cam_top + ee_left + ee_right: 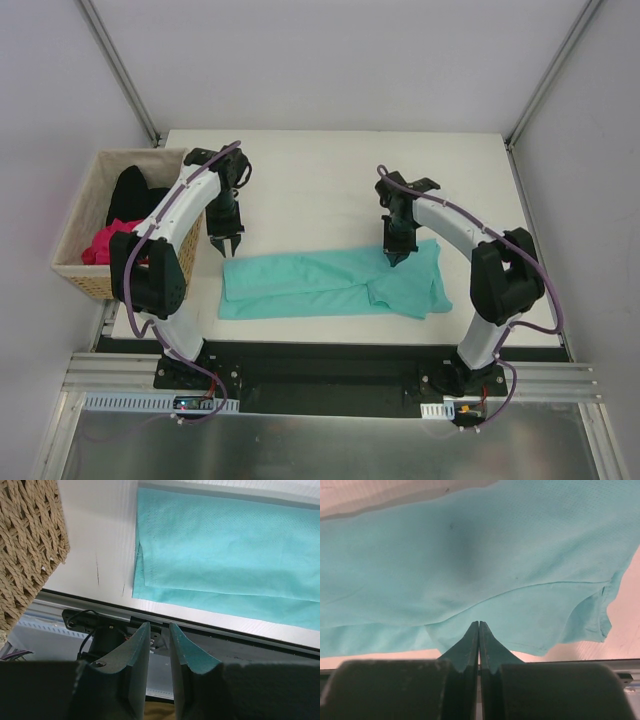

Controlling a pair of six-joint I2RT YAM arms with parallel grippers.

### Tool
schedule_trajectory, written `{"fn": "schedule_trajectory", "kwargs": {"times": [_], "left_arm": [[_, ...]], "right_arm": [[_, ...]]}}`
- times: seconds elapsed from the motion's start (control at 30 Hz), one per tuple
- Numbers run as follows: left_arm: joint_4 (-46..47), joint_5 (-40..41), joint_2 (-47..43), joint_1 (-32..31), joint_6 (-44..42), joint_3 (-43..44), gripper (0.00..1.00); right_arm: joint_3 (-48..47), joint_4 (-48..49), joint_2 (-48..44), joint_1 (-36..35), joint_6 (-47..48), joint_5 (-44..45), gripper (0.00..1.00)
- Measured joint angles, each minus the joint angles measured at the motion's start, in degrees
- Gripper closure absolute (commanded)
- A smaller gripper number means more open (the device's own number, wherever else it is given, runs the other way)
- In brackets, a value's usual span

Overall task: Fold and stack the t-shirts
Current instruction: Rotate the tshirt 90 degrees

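The teal t-shirt point(320, 285) lies on the white table, folded into a long strip; it also shows in the left wrist view point(225, 545) and the right wrist view point(470, 555). My left gripper point(226, 248) hangs just above the strip's left end. Its jaws are a narrow gap apart and empty point(159, 625). My right gripper point(393, 260) points down over the strip's far edge near its right end. Its jaws are shut point(479, 622), with the tips in the air above the cloth. No cloth shows between them. The magenta t-shirt point(105, 243) and the black t-shirt point(135, 195) lie in the basket.
A woven wicker basket point(75, 270) stands off the table's left edge, close to my left arm; its wall shows in the left wrist view point(30, 545). The table's near edge and a metal rail point(210, 622) run just below the shirt.
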State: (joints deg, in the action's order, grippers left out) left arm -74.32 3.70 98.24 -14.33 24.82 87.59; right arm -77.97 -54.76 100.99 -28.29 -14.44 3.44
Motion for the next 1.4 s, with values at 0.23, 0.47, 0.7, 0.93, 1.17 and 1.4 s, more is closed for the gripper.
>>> {"fn": "schedule_trajectory", "kwargs": {"times": [0.23, 0.47, 0.7, 0.93, 1.17, 1.4], "left_arm": [[-0.15, 0.0, -0.04, 0.0, 0.0, 0.02, 0.78], [-0.7, 0.39, -0.04, 0.0, -0.22, 1.57, 0.78], [-0.92, 1.14, -0.02, 0.0, -0.28, 1.92, 0.78], [-1.2, 1.42, 1.03, 0.0, -0.81, 5.25, 0.78], [-1.16, 1.44, 4.85, 0.22, -1.7, 8.68, 0.78], [-1.03, 1.42, 6.8, 1.66, -2.01, 10.36, 0.78]], "right_arm": [[5.77, 2.84, 0.15, 0.39, -2.47, -0.44, 0.99], [8.59, 6.67, 2.51, 2.03, -4.52, -1.29, 0.99], [9.44, 8.24, 4.92, 5.4, -5.55, -1.81, 0.99], [5.53, 6.34, 7.89, 9.22, -4.83, -1.79, 0.99], [-9.29, 3.3, 17.0, 11.41, -1.33, -0.74, 0.99], [-28.26, 1.05, 27.23, 11.89, 3.02, 0.0, 0.99]]}}
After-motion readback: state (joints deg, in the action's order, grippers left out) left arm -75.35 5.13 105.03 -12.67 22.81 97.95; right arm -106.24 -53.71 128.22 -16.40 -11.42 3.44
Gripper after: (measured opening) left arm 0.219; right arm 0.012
